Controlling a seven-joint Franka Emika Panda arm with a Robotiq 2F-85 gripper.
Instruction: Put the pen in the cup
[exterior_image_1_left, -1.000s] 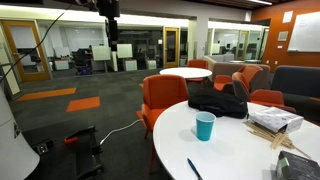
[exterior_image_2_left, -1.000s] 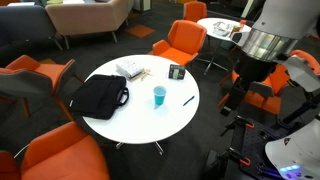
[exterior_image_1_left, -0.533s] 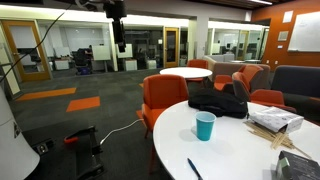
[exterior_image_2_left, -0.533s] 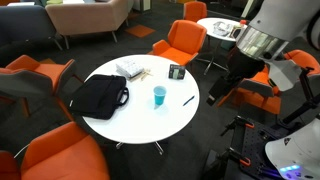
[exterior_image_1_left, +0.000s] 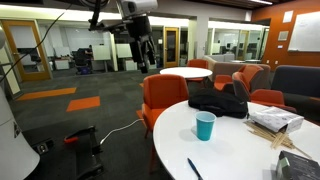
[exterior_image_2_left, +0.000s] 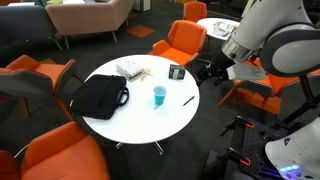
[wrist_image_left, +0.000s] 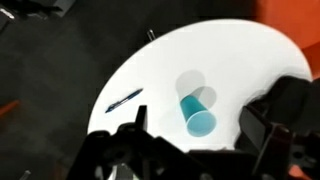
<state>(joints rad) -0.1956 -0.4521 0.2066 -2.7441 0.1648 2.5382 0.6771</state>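
The teal cup (exterior_image_1_left: 205, 126) stands upright on the round white table (exterior_image_1_left: 240, 152). It shows in both exterior views (exterior_image_2_left: 159, 96) and in the wrist view (wrist_image_left: 193, 105). The dark pen (exterior_image_1_left: 193, 169) lies flat on the table beside the cup, apart from it (exterior_image_2_left: 187, 100) (wrist_image_left: 124, 99). My gripper (exterior_image_2_left: 207, 72) hangs in the air off the table's edge, well above table height (exterior_image_1_left: 146, 66). It is open and empty. In the wrist view its two fingers (wrist_image_left: 197, 118) frame the cup far below.
A black bag (exterior_image_2_left: 98, 95) lies on the table. So do a box with pale wooden sticks (exterior_image_2_left: 130, 70) and a small dark box (exterior_image_2_left: 176, 72). Orange chairs (exterior_image_2_left: 180, 42) ring the table. A second table (exterior_image_1_left: 185, 73) stands behind.
The arm has swung in towards the table. The gripper has moved from far off to near the table's edge. The cup and pen have not moved.
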